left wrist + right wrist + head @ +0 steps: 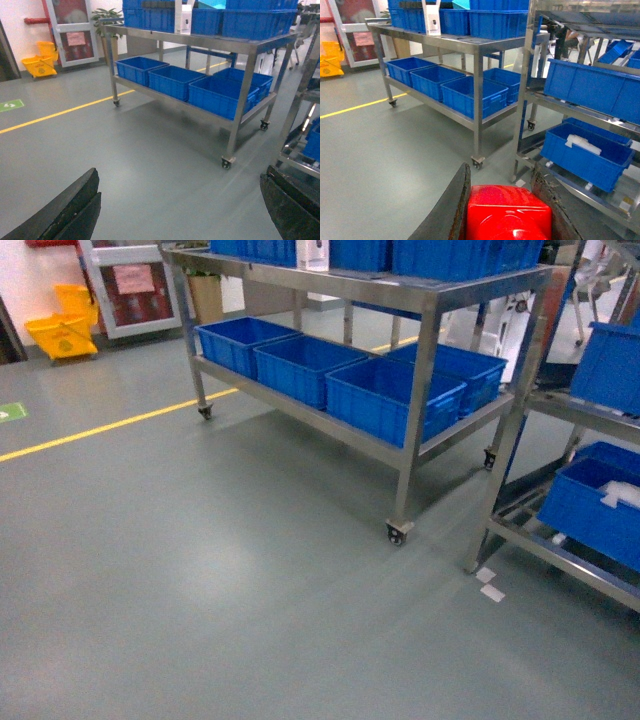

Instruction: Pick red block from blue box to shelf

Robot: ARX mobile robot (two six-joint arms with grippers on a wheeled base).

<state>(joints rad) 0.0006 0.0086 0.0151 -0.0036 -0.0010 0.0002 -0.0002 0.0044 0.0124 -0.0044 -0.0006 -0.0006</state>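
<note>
The red block (pixel 509 212) is glossy and fills the bottom of the right wrist view, and my right gripper (pixel 501 169) is shut on it, a dark finger against each side. The shelf (pixel 477 65) stands ahead on caster wheels, with dark blue crates on both tiers. A corner of the light turquoise blue box (pixel 461 4) shows on its top tier, also seen in the left wrist view as the blue box (pixel 212 3). My left gripper (pixel 180 175) is open above bare floor, with nothing between its fingers. Neither gripper shows in the head view, where the shelf (pixel 420 370) stands ahead.
A second steel rack (pixel 580 110) with dark blue crates stands close on the right. A yellow floor line (pixel 110 425) runs at the left, and a yellow mop bucket (pixel 62 332) stands by the far wall. A white bottle (pixel 432 17) is on the shelf top.
</note>
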